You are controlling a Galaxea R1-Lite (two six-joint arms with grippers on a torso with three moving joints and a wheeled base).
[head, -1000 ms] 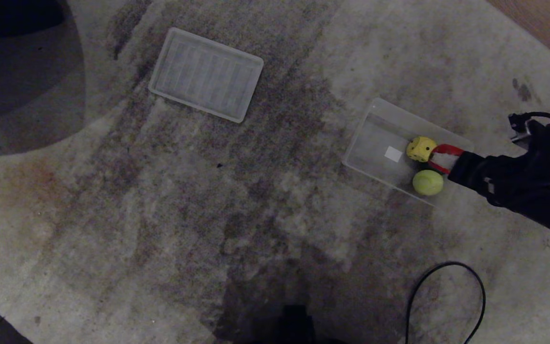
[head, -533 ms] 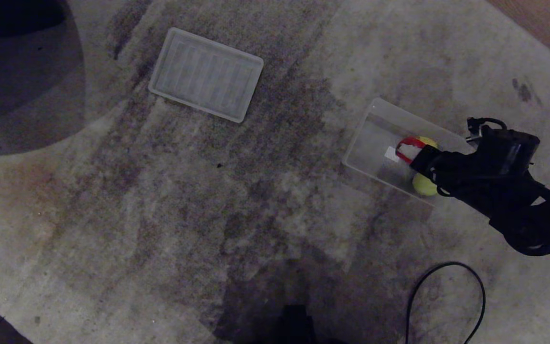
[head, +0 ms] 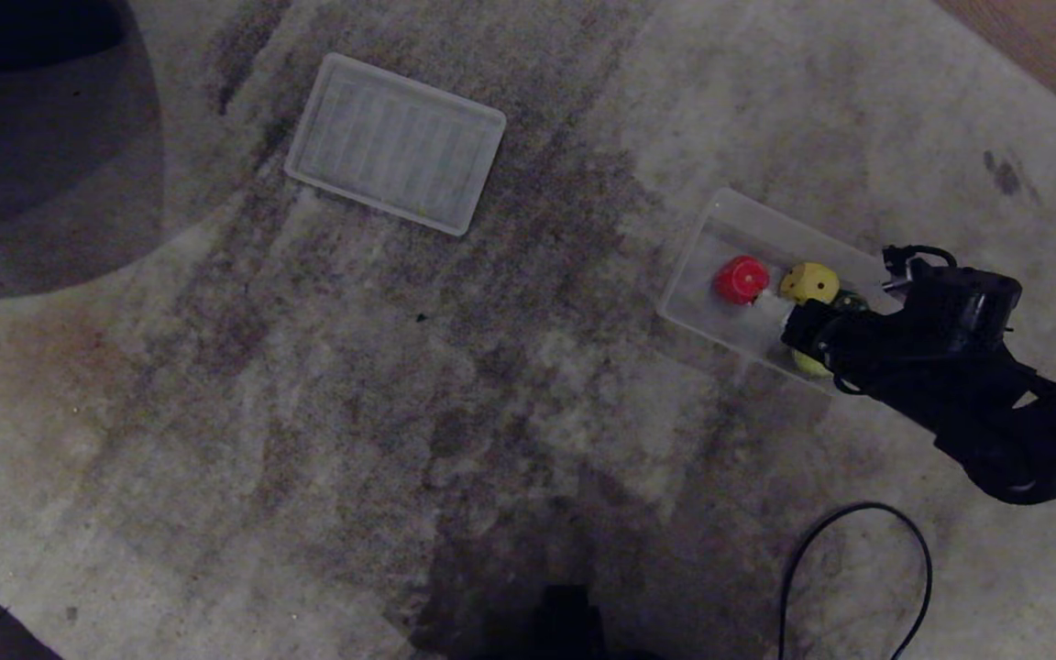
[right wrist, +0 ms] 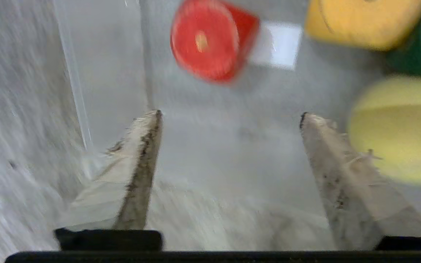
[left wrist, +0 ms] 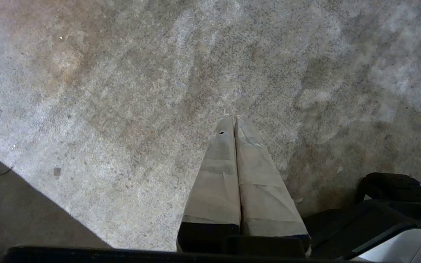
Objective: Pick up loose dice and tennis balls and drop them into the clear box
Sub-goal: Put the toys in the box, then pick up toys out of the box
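Tennis ball in clear box, half hidden under right gripper.

Tennis ball & green die mostly hidden by arm.

Stained carpet: clear box, ribbed panel

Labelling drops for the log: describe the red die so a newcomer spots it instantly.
Find the clear box on the carpet, right of centre in the head view. The red die lies inside, at the end farthest from the right gripper, beside the yellow die. It is the only red piece.
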